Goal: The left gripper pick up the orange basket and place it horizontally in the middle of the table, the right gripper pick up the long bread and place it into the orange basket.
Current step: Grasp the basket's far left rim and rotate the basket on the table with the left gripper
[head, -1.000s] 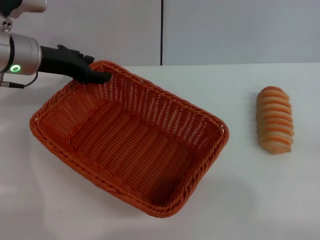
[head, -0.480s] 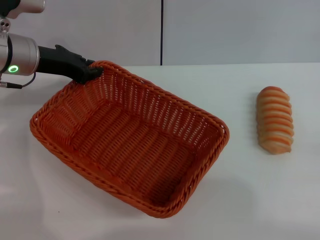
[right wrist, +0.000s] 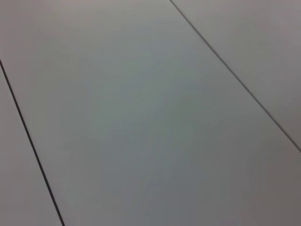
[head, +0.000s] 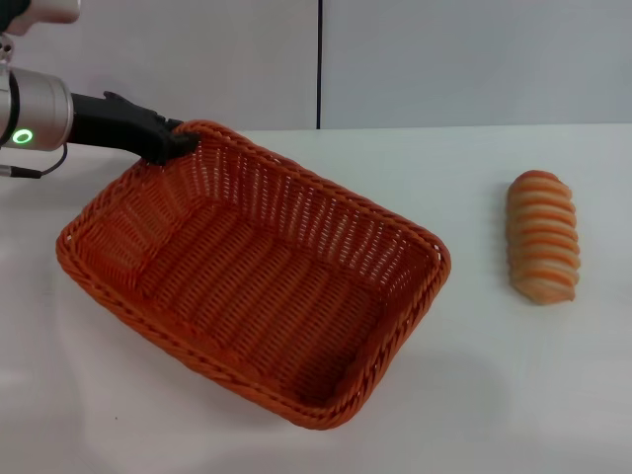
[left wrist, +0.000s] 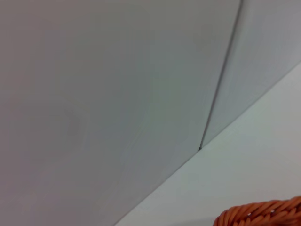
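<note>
The orange basket (head: pixel 255 278) is seen resting on the bench (head: pixel 494 375), turned diagonally and left of centre. Its far corner, at about ten o'clock, is met by the left gripper (head: pixel 176 144); the rim is clenched. The long bread (head: pixel 542 237) lies untouched at three o'clock, well apart. The right gripper is not seen. Straightening the basket and loading the bread are judged outstanding.

Orange basket (head: pixel 257 276): large rectangular woven body, braided rim, sloping sides, empty, resting skewed on the white bench (head: pixel 474 395). My left hand (head: pixel 176 145) sits at its far corner rim. Long bread (head: pixel 542 237): ridged tan roll, lying well apart on my right.
</note>
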